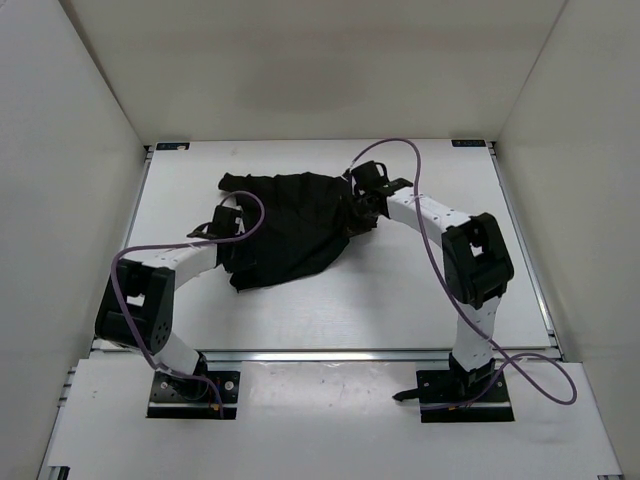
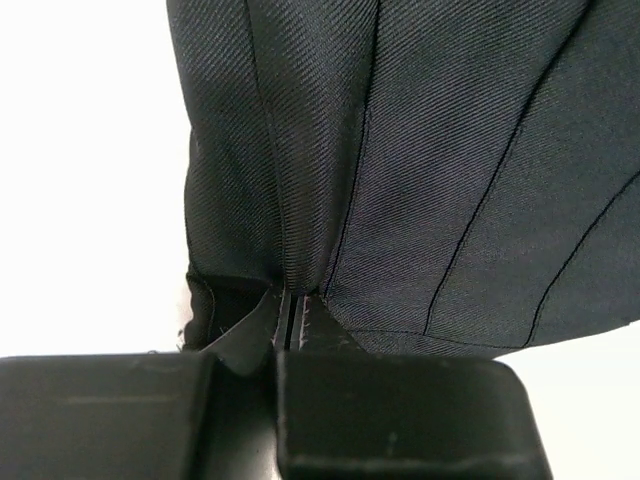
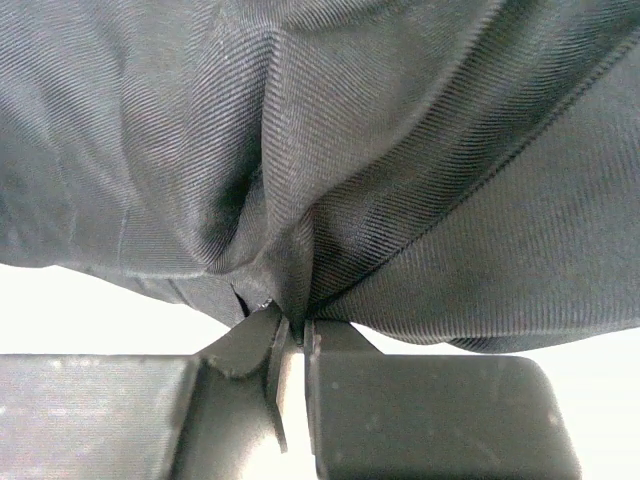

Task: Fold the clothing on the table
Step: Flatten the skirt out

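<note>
The left arm (image 1: 180, 262) and the right arm (image 1: 425, 212) share one build: white tubular links joined by blocky black joint housings. Each is bolted to a flat black base plate (image 1: 165, 395) just off the near edge of the tabletop (image 1: 400, 300). A purple cable (image 1: 395, 141) loops along each arm. The left tool (image 2: 290, 300) and the right tool (image 3: 295, 325) have matte black, boxy fingers with smooth, straight inner edges.

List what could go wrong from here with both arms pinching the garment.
1. The left fingers hold only a thin pinch near the edge of the clothing; it may slip when lifted.
2. The right fingers grip bunched folds, so extra layers could drag along and spoil the fold.
3. Crumpled cloth on the table may trap creases.
</note>
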{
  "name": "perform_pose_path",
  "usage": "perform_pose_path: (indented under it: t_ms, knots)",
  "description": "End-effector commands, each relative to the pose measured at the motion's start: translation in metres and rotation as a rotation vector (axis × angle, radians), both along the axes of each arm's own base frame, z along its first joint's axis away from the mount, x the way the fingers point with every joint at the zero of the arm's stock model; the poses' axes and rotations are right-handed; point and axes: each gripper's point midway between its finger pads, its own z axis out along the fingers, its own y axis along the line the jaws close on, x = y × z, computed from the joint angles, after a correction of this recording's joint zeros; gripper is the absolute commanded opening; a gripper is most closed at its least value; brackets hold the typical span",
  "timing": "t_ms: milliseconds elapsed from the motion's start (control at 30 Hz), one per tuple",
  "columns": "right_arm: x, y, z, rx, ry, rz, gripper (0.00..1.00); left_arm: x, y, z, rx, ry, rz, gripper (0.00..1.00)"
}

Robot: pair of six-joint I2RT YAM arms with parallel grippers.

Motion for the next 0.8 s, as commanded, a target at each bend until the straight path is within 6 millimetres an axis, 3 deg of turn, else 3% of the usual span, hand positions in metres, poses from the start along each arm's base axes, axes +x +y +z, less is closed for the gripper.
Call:
perform_pose_path:
  t_ms: [0,33,100,133,167,200,233,267,300,333,367,433,467,500,533,567,600,633,667,700,733,767]
  knots:
    - [0.027,-0.017,0.066,0.029,-0.156,-0.021,0.00,0.023,0.001,0.019,0.010,-0.049,-0.005,0.00]
    - [0.029,-0.024,0.072,0.017,-0.161,-0.031,0.00,0.037,-0.003,0.036,-0.014,-0.084,-0.001,0.00]
    - [0.054,-0.041,0.124,0.037,-0.266,-0.046,0.00,0.072,-0.010,0.089,-0.066,-0.201,-0.012,0.00]
    - [0.070,-0.043,0.157,0.050,-0.349,-0.036,0.00,0.080,-0.005,0.103,-0.075,-0.219,0.002,0.00]
    - [0.074,-0.052,0.178,0.066,-0.379,-0.041,0.00,0.098,-0.009,0.138,-0.109,-0.285,-0.005,0.00]
    - [0.089,-0.067,0.227,0.105,-0.480,-0.050,0.00,0.108,-0.002,0.156,-0.135,-0.312,0.017,0.00]
    - [0.094,-0.078,0.273,0.146,-0.565,-0.052,0.00,0.125,0.003,0.195,-0.178,-0.381,0.032,0.00]
    - [0.096,-0.086,0.294,0.165,-0.606,-0.060,0.00,0.138,0.004,0.235,-0.237,-0.455,0.037,0.00]
    - [0.095,-0.099,0.332,0.221,-0.673,-0.086,0.01,0.144,0.009,0.260,-0.279,-0.502,0.068,0.00]
    - [0.093,-0.122,0.361,0.263,-0.730,-0.129,0.00,0.150,0.015,0.301,-0.297,-0.599,0.072,0.00]
    - [0.082,-0.128,0.385,0.303,-0.781,-0.137,0.00,0.156,0.025,0.325,-0.291,-0.655,0.111,0.00]
    - [0.076,-0.158,0.396,0.329,-0.834,-0.175,0.00,0.159,0.033,0.347,-0.258,-0.721,0.156,0.00]
    - [0.068,-0.163,0.376,0.317,-0.801,-0.186,0.00,0.157,0.036,0.347,-0.253,-0.726,0.170,0.00]
    - [0.069,-0.176,0.366,0.301,-0.807,-0.200,0.00,0.159,0.033,0.327,-0.257,-0.680,0.161,0.00]
    - [0.063,-0.183,0.335,0.290,-0.743,-0.218,0.00,0.160,0.032,0.312,-0.263,-0.642,0.153,0.00]
    - [0.062,-0.185,0.315,0.283,-0.702,-0.220,0.00,0.154,0.025,0.281,-0.277,-0.562,0.143,0.00]
    - [0.056,-0.187,0.277,0.280,-0.619,-0.221,0.00,0.146,0.023,0.249,-0.262,-0.498,0.141,0.00]
    - [0.046,-0.182,0.231,0.274,-0.508,-0.211,0.00,0.138,0.011,0.235,-0.260,-0.468,0.113,0.00]
    - [0.034,-0.179,0.195,0.265,-0.434,-0.204,0.00,0.123,0.005,0.198,-0.232,-0.399,0.099,0.00]
    - [0.027,-0.171,0.173,0.259,-0.380,-0.186,0.00,0.105,0.003,0.167,-0.206,-0.342,0.083,0.00]
    - [0.015,-0.164,0.140,0.236,-0.303,-0.168,0.00,0.094,-0.002,0.159,-0.204,-0.323,0.065,0.00]
    - [0.004,-0.164,0.118,0.216,-0.242,-0.167,0.00,0.077,-0.004,0.136,-0.195,-0.264,0.050,0.00]
